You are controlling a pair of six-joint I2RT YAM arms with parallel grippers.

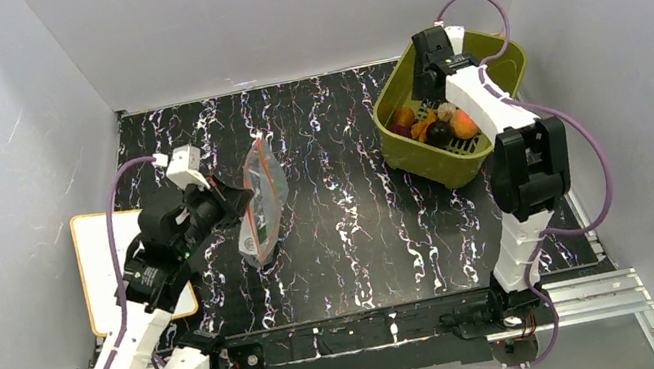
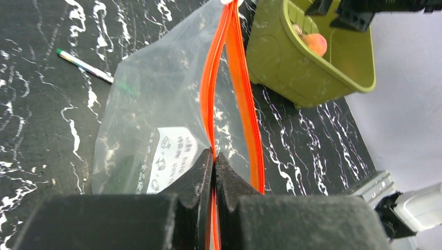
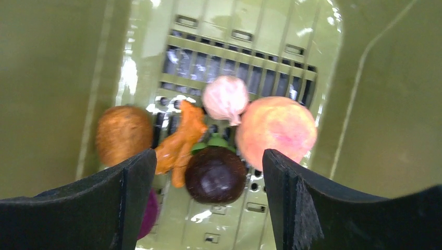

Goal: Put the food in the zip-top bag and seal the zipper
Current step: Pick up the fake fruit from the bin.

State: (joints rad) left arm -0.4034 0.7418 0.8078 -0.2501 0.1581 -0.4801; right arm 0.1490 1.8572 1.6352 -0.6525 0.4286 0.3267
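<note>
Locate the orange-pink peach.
In the right wrist view, the peach lies in the green basket, beside the dark fruit, before the open right gripper.

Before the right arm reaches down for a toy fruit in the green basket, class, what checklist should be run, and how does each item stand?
1. Left gripper shut on the red-orange zipper strip: ok.
2. Clear crinkly zip-top bag held up, mouth parted: ok, though narrow.
3. Right gripper open over the olive-green plastic basket: ok.
4. Dark round toy fruit centred between the jaws: ok.
5. Room beside it: cannot tell; the orange-pink peach and orange piece crowd it.
</note>
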